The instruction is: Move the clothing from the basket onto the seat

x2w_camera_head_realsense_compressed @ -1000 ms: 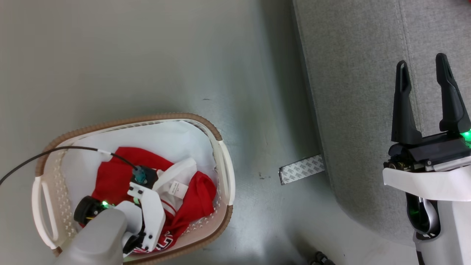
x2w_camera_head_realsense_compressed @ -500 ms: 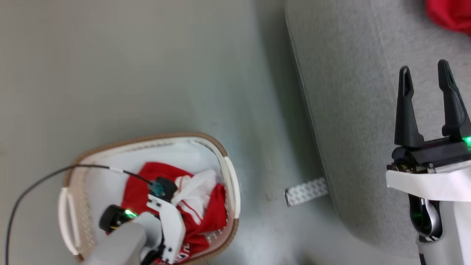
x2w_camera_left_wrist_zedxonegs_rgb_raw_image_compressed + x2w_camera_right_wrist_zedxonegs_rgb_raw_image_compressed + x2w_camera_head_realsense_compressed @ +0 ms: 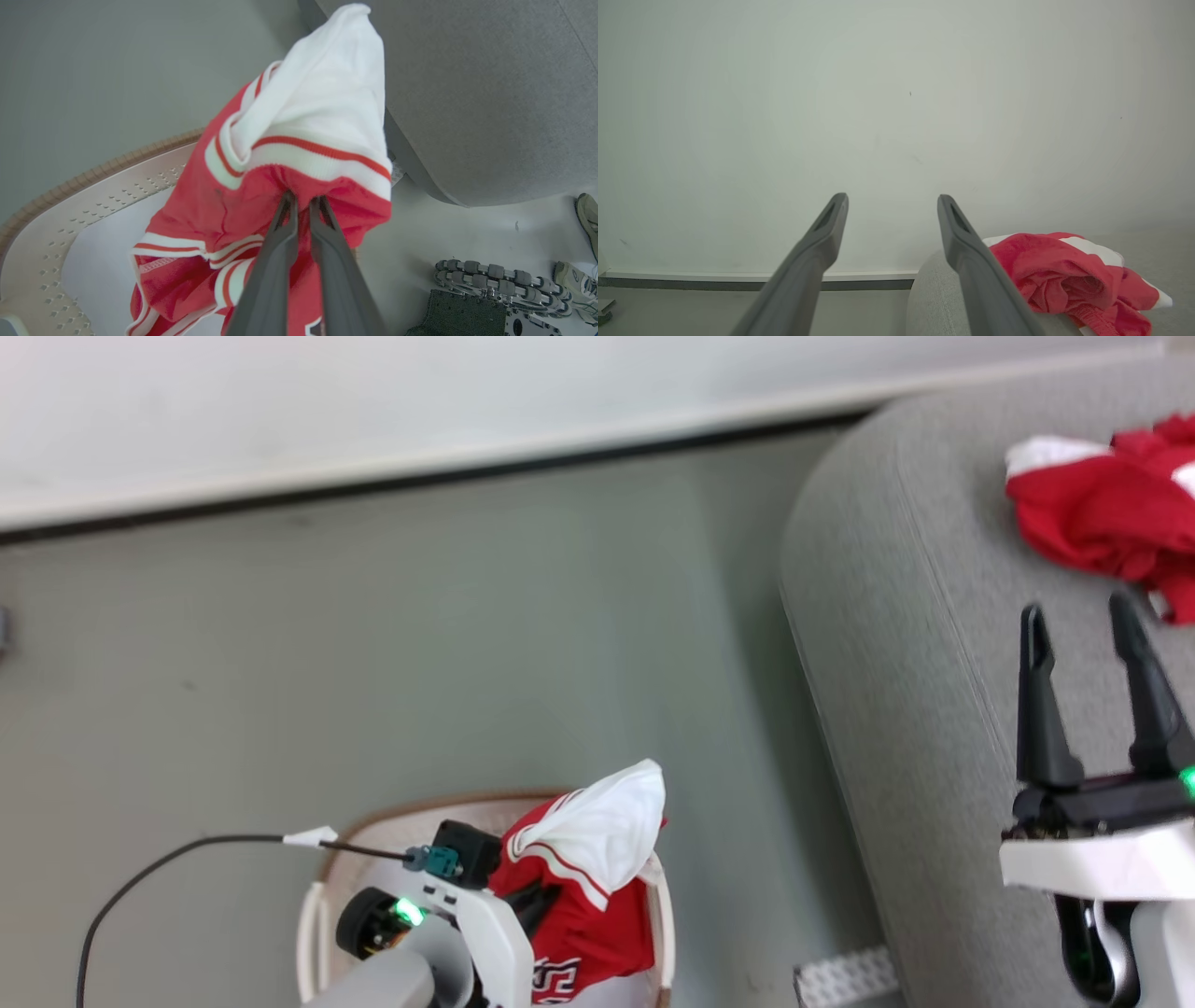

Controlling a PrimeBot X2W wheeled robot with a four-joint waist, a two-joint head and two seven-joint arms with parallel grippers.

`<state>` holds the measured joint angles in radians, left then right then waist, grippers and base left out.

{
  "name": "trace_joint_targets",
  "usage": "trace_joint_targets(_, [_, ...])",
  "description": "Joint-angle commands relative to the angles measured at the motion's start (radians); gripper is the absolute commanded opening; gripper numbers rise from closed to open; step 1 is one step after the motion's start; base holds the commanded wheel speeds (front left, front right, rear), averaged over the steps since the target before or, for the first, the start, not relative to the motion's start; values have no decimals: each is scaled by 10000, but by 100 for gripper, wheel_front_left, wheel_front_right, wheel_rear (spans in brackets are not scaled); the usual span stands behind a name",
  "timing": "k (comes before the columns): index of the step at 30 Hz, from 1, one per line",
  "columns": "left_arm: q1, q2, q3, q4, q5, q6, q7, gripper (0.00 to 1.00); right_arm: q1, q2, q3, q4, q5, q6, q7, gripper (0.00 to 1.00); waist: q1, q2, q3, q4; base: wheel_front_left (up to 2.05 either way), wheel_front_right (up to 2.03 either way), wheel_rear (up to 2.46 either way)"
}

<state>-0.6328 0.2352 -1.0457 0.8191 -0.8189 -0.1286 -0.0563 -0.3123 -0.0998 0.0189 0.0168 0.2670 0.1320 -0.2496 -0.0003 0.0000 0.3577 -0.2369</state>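
The jersey (image 3: 299, 140) is soft red knit cloth with ribbed white trim. The basket (image 3: 70, 210) is smooth cream plastic punched with holes, its brown rim woven-looking. The seat (image 3: 896, 616) wears coarse grey woven fabric. The floor (image 3: 467, 644) looks smooth and faintly glossy. The right gripper (image 3: 892, 198) has matt dark fingers.

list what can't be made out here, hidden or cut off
- Inside of the basket: head view, covered by the left arm and the held red garment, and cut by the bottom edge; what remains inside is unclear.
- Lettering on that garment: head view, cut by the bottom edge; left wrist view, behind the left jaws.
- The red and white clothing on the seat: head view, cut by the right edge.
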Motion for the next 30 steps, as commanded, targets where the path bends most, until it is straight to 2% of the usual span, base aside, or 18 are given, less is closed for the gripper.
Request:
trace_joint_targets(1, [260, 33, -1, -141, -64, -25, -221, 0, 282, -73, -16, 47, 106, -25, 31, 100, 3, 0, -1033, 690, 0, 0, 0])
trace_joint_targets(4, [351, 203, 40, -601, -62, -12, -582, 0, 600, -60, -10, 54, 182, -25, 181, 100, 3, 0, -1549, 864, 0, 0, 0])
trace_joint_targets(9, [382, 461, 217, -1738, 6, 358, -905, 0, 1103, -76, -102, -9, 291, -25, 418, 100, 3, 0, -2297, 1085, 0, 0, 0])
trace_joint_targets(22, [-78, 1604, 1356, -6047, 122, 2205, -1124, 0, 2034, 32, 446, 21, 442, -25, 739, 100, 3, 0, -3470, 1070, 0, 0, 0])
trace_joint_targets(25, [-312, 1789, 1604, -6878, 151, 2514, -1006, 0, 2172, 23, 634, 63, 490, -25, 764, 100, 3, 0, -3576, 1129, 0, 0, 0])
trace_joint_targets(30, [-722, 1900, 1849, -7514, 233, 2797, -821, 0, 2131, -65, 1040, 130, 521, -25, 771, 100, 3, 0, -3647, 1166, 0, 0, 0])
